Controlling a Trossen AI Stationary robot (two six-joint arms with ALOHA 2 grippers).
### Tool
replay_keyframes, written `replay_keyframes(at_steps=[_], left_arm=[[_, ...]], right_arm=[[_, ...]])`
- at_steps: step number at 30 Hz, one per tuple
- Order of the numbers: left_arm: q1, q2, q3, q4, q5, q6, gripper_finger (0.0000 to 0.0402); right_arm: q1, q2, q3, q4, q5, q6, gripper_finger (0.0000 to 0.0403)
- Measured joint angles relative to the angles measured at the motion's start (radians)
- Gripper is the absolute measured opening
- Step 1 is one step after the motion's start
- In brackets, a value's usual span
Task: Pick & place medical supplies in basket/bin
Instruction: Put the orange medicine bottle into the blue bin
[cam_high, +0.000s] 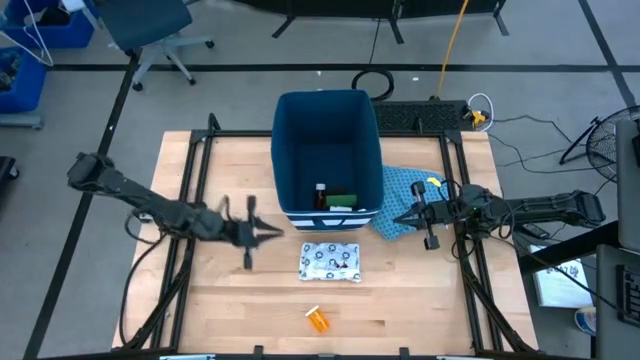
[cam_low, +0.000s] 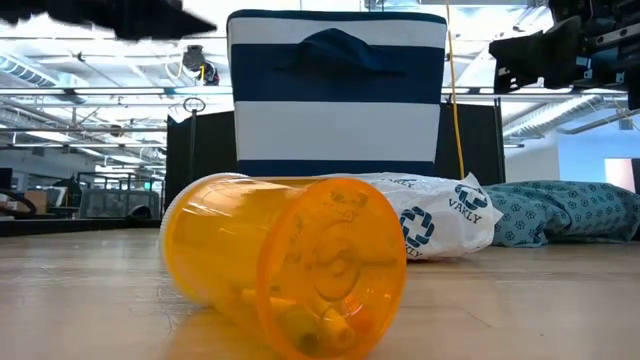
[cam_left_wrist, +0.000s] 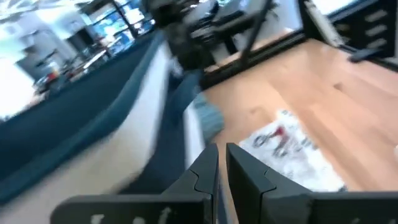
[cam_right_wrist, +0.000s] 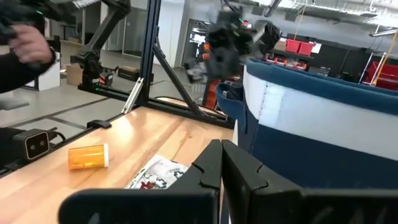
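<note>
The dark-blue bin stands at the table's far middle, with the red bottle and the green block on its floor. The white blue-patterned packet lies flat on the table just near of the bin. The orange vial lies on its side by the near edge, filling the low view. My left gripper hovers shut to the left of the packet. My right gripper hovers shut at the bin's right near corner. The black block does not show clearly.
A blue patterned cloth lies crumpled against the bin's right side, under my right gripper. Black frame rails run along the table's left and right sides. Bare wood lies between the packet and the vial. A person's sleeve shows beyond the table.
</note>
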Motion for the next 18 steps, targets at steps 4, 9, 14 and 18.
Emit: replay_keyframes(at_steps=[4, 9, 14, 18], left_arm=[[-0.12, 0.194, 0.221, -0.103, -0.068, 0.034, 0.0035], [-0.214, 0.403, 0.488, -0.306, -0.093, 0.0, 0.0035], [-0.242, 0.584, 0.691, -0.514, -0.12, -0.107, 0.0073], [-0.241, 0.696, 0.781, -0.582, -0.047, -0.152, 0.0146]], right_arm=[[0.0, 0.0, 0.0, 0.001, 0.0, 0.027, 0.0], [0.0, 0.0, 0.0, 0.004, 0.0, 0.09, 0.0], [0.0, 0.0, 0.0, 0.004, -0.001, 0.105, 0.0], [0.0, 0.0, 0.0, 0.004, -0.003, 0.105, 0.0]])
